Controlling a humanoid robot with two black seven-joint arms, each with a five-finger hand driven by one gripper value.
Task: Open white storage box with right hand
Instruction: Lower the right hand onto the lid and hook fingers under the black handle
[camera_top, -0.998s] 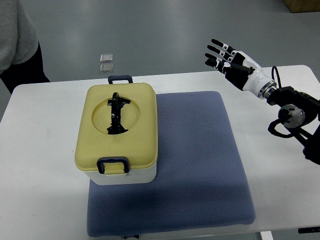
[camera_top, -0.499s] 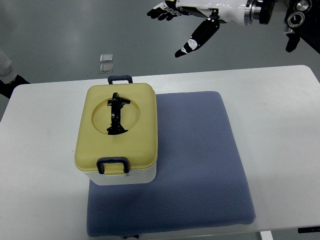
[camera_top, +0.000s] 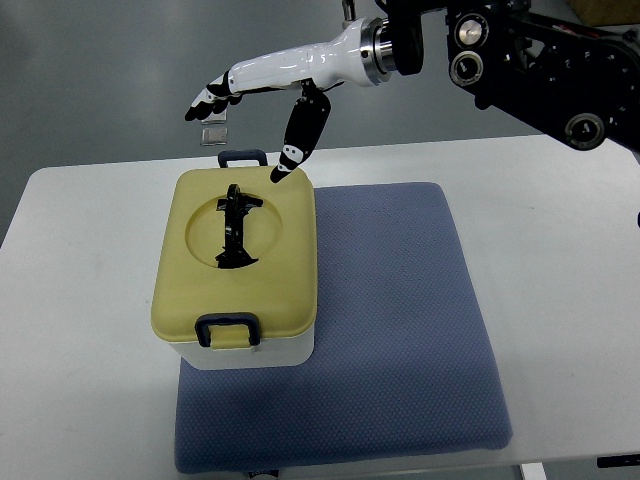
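Observation:
The white storage box (camera_top: 262, 350) stands on the left part of a blue-grey mat (camera_top: 400, 320). Its pale yellow lid (camera_top: 275, 270) is shut, with a black handle (camera_top: 233, 228) lying in a round recess and dark blue latches at the near edge (camera_top: 226, 328) and far edge (camera_top: 241, 157). My right hand (camera_top: 250, 110) reaches in from the upper right, high over the box's far edge. Its fingers (camera_top: 207, 100) are spread and its thumb (camera_top: 295, 140) points down near the lid's far right corner. It holds nothing.
The mat lies on a white table (camera_top: 90, 330). Two small silvery squares (camera_top: 213, 133) lie on the grey floor beyond the table's far edge. My right arm's dark joints (camera_top: 530, 60) fill the upper right corner.
My right arm has swung from the right side of the table up and leftward. The hand now hovers over the box's far edge. The person at the left edge has gone from view.

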